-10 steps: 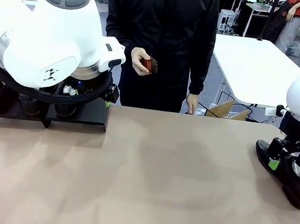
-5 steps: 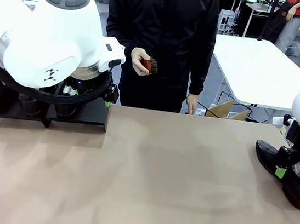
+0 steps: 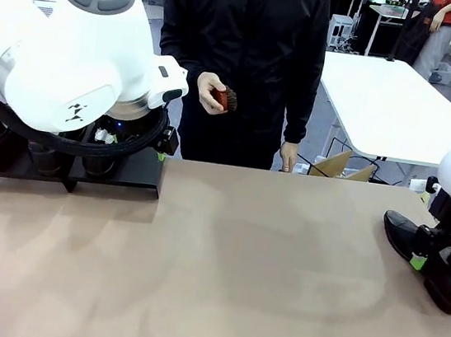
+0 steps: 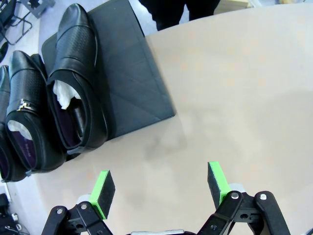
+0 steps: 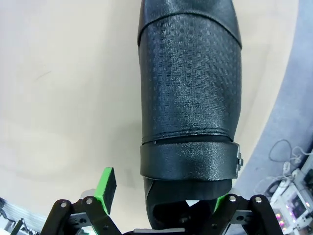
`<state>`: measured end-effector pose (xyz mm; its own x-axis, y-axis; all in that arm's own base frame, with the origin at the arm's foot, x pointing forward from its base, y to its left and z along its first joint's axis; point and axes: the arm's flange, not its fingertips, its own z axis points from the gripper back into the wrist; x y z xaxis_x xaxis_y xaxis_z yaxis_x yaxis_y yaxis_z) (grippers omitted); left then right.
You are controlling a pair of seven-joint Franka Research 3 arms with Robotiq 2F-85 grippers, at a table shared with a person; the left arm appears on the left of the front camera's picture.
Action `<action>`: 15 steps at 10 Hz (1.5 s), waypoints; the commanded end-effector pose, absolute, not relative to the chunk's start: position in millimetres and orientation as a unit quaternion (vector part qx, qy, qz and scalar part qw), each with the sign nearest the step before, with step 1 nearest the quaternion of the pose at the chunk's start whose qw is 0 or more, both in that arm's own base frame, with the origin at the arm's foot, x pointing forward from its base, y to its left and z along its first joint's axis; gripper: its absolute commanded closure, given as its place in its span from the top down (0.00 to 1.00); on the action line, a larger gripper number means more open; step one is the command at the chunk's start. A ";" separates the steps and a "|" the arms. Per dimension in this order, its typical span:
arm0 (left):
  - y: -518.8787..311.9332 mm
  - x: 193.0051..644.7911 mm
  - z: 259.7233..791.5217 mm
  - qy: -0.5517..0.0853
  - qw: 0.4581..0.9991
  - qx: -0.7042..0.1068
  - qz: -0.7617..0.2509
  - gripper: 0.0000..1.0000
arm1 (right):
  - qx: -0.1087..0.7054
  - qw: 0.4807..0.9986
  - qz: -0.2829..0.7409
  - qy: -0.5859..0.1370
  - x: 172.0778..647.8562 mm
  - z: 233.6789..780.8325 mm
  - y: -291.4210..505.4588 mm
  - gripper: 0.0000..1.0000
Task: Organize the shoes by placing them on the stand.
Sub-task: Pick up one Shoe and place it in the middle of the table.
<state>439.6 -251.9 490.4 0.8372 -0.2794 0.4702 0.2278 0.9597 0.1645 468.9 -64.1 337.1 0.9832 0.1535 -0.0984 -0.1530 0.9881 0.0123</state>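
My right end effector (image 5: 161, 196) sat spread over the heel end of the lone shoe (image 5: 188, 93), one pad either side, near the bench (image 3: 221, 268) right edge with little room beyond. My left end effector (image 4: 161, 188) hung spread over bare bench just beside the stand (image 4: 132, 73), where three shoes (image 4: 73, 83) lay side by side, one bay free.

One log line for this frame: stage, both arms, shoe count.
stage: fourth shoe pickup | right gripper: fingers straddling last shoe, closing | left gripper: open, empty, near stand | stand: three shoes | person: holding brush
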 end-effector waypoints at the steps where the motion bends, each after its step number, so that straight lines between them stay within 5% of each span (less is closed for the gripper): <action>1: -254.1 440.5 491.2 -0.257 0.956 0.061 -0.124 0.98 | 0.025 0.995 0.092 0.027 468.2 327.5 -68.9 0.60; 4: -254.1 440.5 491.2 -0.257 0.956 0.061 -0.124 0.98 | 0.020 0.995 0.097 0.018 462.9 334.9 -74.8 0.02; 10: -254.1 440.5 491.2 -0.257 0.956 0.061 -0.124 0.98 | 0.031 0.995 0.088 0.027 454.6 340.4 -72.7 0.00; 15: -254.1 440.5 491.2 -0.257 0.956 0.061 -0.124 0.98 | 0.050 0.996 0.013 -0.073 419.1 450.2 31.4 0.00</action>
